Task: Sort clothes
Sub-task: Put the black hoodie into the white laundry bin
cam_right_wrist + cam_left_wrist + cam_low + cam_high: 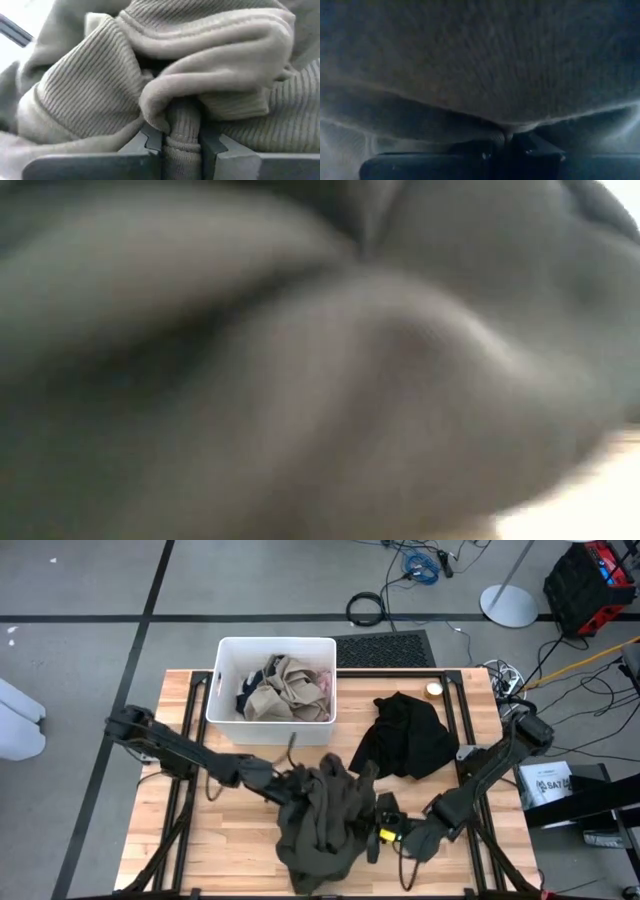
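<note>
Both claws, our left gripper (pixel 283 780) and right gripper (pixel 381 825), are clamped on the dark olive garment (pixel 325 820), pinching folds on opposite sides. It hangs crumpled in front of the white bin (pixel 222 690), its long axis running from the bin toward the table's near edge. If we lift unevenly, a thin ribbed fold (pixel 182 127) could slip free and drop.

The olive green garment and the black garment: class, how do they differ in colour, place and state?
The olive green garment hangs bunched over the table's front middle; the black garment lies farther back and to the right. The olive one is pinched from both sides, by the left claw and the right claw; the black one lies untouched. Both are soft, crumpled and outside the white bin.
</note>
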Robot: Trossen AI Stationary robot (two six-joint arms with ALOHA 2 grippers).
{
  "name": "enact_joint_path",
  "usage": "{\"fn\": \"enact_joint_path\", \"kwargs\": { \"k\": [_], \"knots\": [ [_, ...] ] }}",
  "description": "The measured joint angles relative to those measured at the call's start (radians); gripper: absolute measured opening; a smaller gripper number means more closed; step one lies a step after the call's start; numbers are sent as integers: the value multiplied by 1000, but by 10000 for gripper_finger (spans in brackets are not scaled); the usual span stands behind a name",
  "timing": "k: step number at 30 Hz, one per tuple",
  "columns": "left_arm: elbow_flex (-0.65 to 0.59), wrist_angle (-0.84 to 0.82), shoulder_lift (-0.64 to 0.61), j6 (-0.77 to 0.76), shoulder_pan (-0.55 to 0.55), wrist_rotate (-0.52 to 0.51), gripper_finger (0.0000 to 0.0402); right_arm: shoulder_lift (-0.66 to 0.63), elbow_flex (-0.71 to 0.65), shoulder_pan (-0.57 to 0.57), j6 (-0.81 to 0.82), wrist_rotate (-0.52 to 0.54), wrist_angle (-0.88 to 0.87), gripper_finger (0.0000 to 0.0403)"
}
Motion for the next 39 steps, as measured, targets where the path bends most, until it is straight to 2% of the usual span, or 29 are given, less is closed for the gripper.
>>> {"fn": "enact_joint_path", "kwargs": {
  "k": [4, 6, 9, 12, 15, 18, 21, 24, 27, 30, 33, 36, 39],
  "knots": [
    [0, 8, -123, 38, 9, -28, 19, -80, 1, -44, -242, -3, 164, 47],
    [2, 12, -196, 45, 19, -51, 18, -121, 2, -82, -375, -55, 282, 47],
    [4, 36, -297, 46, 36, -104, 18, -160, 4, -164, -521, -194, 472, 47],
    [5, 81, -376, 46, 71, -111, 18, -181, 24, -280, -564, -381, 548, 47],
    [43, 77, -436, 90, 119, -111, 18, -171, 96, -414, -566, -560, 545, 47],
    [108, 59, -462, 120, 183, -106, 18, -116, 224, -541, -583, -760, 546, 47],
    [211, 7, -464, 146, 278, -28, 18, -40, 401, -653, -600, -909, 480, 47],
    [346, -152, -462, 210, 380, 55, 18, 49, 606, -764, -600, -1039, 342, 47],
    [473, -389, -463, 293, 474, 63, 18, 157, 801, -865, -599, -1152, 221, 47],
    [560, -590, -466, 391, 580, 36, 18, 265, 981, -958, -583, -1248, 119, 47],
    [591, -730, -466, 456, 712, -1, 18, 357, 1113, -1040, -539, -1284, 40, 47],
    [582, -816, -457, 465, 868, 6, 18, 422, 1153, -1111, -502, -1292, 23, 47],
    [578, -865, -425, 512, 997, 80, 18, 471, 1154, -1165, -480, -1306, 21, 47]
  ]
}}
